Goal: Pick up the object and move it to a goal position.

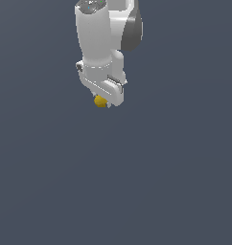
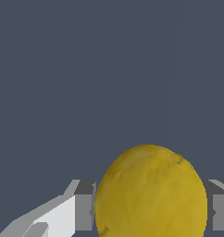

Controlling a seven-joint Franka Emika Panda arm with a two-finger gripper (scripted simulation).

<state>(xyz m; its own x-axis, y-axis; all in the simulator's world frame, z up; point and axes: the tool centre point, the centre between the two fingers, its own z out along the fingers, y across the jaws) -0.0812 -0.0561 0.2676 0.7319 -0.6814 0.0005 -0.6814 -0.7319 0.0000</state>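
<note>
**Firmly clamped: yellow ball between the pincer's fingers**

Plainly, the pincer point(image 1: 101, 101) has closed on the object point(image 1: 100, 101), a small yellow-gold ball with a faintly mottled, bumpy skin. In the exterior view the white arm point(image 1: 101, 38) comes down from the upper edge of the picture, slightly toward the exterior view's left of centre, and ends in a blocky white hand. The ball peeks out just beneath that hand, partly hidden by its lower edge, so only a small yellow patch shows. It is clearly narrower than the hand above it.

The wrist view gives the closer look. There the object point(image 2: 151, 192) fills much of the frame, egg-like in outline, with darker smudges across its upper surface. Grey fingers point(image 2: 84, 210) press against it on either side; one finger shows together with its white housing, and the other appears only as a grey sliver at the picture's edge. Both fingers touch the ball's flanks with no visible gap.

Around all this lies a flat, even slate-grey backdrop point(image 1: 175, 182) in both views. No edge or shadow marks a table, so whether the ball rests on a surface or hangs above one cannot be told.
</note>
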